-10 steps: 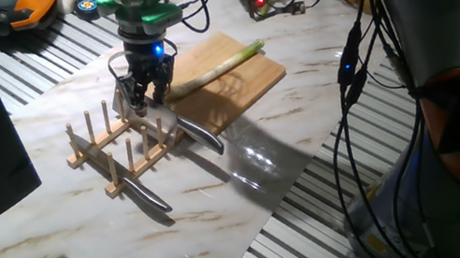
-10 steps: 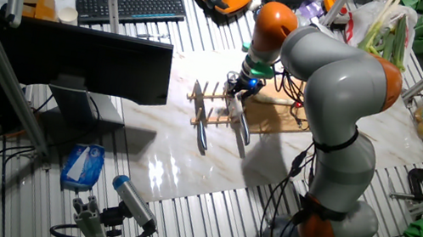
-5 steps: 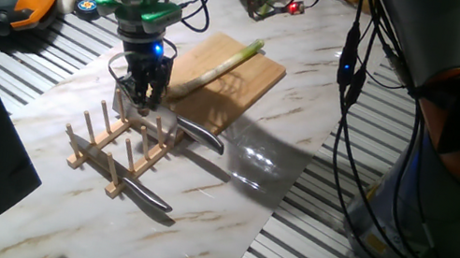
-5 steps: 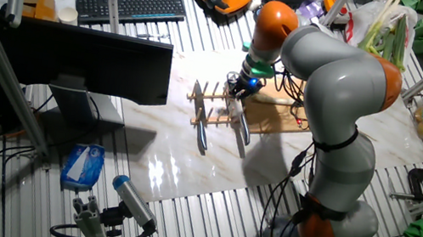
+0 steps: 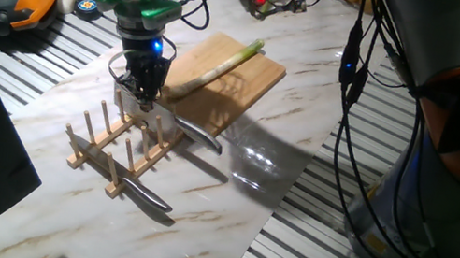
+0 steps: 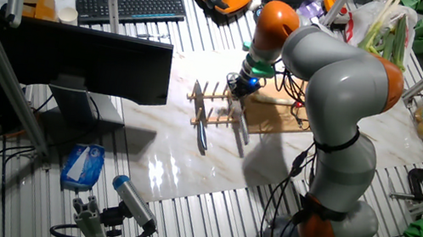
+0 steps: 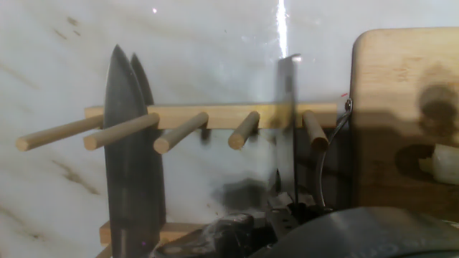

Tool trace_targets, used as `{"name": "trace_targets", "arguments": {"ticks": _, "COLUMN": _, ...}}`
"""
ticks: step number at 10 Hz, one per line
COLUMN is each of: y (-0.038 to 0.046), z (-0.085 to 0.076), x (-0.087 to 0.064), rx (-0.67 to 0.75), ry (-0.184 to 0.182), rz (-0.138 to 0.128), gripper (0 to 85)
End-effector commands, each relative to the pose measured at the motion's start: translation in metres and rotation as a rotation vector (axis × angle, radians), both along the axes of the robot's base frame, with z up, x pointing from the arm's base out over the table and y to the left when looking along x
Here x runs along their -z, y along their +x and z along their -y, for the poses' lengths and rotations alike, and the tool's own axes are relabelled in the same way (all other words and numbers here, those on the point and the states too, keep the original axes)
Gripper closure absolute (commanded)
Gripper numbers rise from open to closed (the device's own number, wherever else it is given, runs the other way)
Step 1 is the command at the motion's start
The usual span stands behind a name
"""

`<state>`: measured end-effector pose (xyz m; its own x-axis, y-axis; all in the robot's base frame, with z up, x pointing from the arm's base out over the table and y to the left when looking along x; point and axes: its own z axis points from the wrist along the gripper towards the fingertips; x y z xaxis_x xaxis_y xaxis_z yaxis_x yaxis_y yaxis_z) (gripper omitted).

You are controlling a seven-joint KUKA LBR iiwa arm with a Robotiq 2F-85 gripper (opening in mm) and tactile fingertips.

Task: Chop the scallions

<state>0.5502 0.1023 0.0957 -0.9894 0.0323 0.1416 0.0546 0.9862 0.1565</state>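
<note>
Lying diagonally on cutting board [image 5: 220, 78]: scallions [image 5: 213, 70], one slim whole stalk, likely light, pliant, easily bruised. Gripper [image 5: 144, 100] at peg rack [image 5: 117, 149], closing on knife [image 5: 193, 130] by its blade. Second knife [image 7: 131, 165] racked.

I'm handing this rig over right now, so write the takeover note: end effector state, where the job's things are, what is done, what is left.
End effector: down at the wooden peg rack, at the blade of the knife slotted nearest the cutting board; it is closing on the blade.
Second knife: in the rack's far slot, untouched.
Scallion: one whole stalk lying diagonally on the cutting board.
Done: arm is at the knife. No cuts yet.
Left: secure and lift the knife out of the rack, carry it to the board, chop the stalk.
</note>
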Motion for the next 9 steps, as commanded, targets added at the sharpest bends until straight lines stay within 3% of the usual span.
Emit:
{"name": "trace_targets", "arguments": {"ticks": 1, "y": 0.0002, "z": -0.001, "x": -0.001, "rx": 0.001, "ry": -0.001, "rz": 0.003, "gripper": 84.3}}
{"name": "trace_targets", "arguments": {"ticks": 5, "y": -0.0005, "z": -0.006, "x": -0.012, "rx": 0.005, "ry": -0.018, "rz": 0.018, "gripper": 84.3}}
{"name": "trace_targets", "arguments": {"ticks": 9, "y": 0.0005, "z": 0.003, "x": -0.049, "rx": 0.005, "ry": -0.032, "rz": 0.004, "gripper": 84.3}}
